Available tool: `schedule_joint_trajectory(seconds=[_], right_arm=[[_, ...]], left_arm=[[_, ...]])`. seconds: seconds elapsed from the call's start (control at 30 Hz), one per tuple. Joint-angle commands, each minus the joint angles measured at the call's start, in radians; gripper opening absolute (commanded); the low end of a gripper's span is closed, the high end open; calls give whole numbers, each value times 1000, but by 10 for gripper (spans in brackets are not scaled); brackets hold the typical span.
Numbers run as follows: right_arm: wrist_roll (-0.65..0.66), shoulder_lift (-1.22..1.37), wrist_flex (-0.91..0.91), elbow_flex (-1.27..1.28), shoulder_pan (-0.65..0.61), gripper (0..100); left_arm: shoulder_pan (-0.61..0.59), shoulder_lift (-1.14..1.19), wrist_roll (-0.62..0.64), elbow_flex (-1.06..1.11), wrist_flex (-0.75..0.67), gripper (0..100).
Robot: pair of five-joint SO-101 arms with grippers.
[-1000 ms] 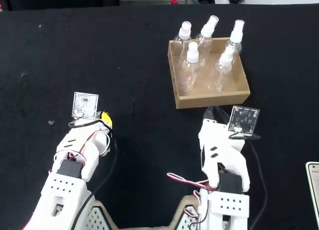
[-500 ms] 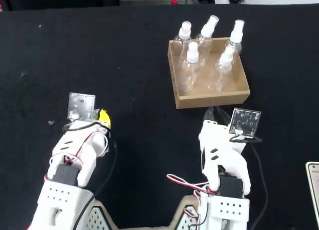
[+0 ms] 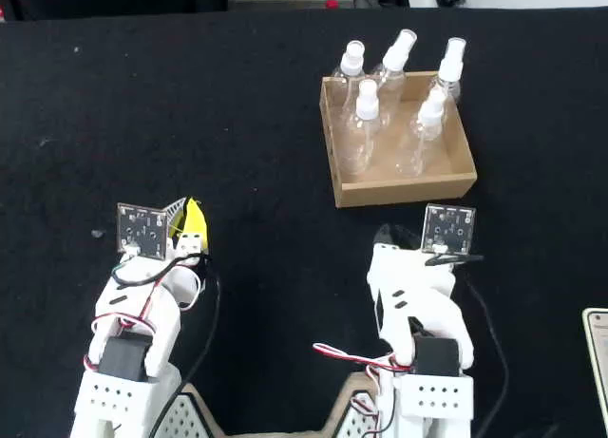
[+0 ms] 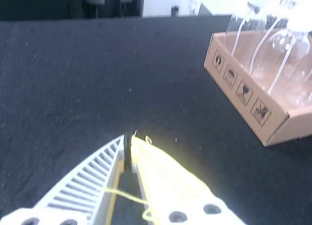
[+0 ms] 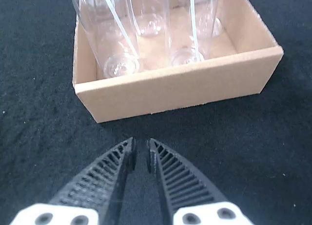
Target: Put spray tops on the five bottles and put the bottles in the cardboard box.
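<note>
The cardboard box (image 3: 407, 188) stands at the back right of the black table. Several clear bottles (image 3: 364, 115) with white spray tops stand upright inside it. My left gripper (image 3: 185, 204) hovers over bare table at the front left, far from the box, shut and holding nothing. In the left wrist view its fingertips (image 4: 129, 137) meet, with the box (image 4: 243, 93) off to one side. My right gripper (image 3: 388, 236) sits just in front of the box. Its black fingers (image 5: 140, 147) are shut with nothing between them, pointing at the box's front wall (image 5: 175, 93) and the bottles (image 5: 112, 34).
A white flat object (image 3: 598, 357) lies at the table's right edge, near the front. Black cloth (image 3: 190, 105) covers the table to the left of the box.
The right arm has drawn back toward the table's front edge. The left gripper rose a little. The right gripper pulled a little away from the box.
</note>
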Motion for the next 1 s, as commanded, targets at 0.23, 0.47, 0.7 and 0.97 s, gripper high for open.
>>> schedule_joint_trajectory(seconds=[0.23,0.47,0.7,0.97], right_arm=[[9,-12,-97,2,-106,36],[9,-12,-97,2,-109,36],[9,-16,-97,2,-110,36],[9,-8,-92,2,-118,36]], left_arm=[[2,-25,-2,27,-6,33],[2,-23,-2,27,-66,33],[-42,-23,-3,27,17,33],[-171,-23,-3,27,259,33]])
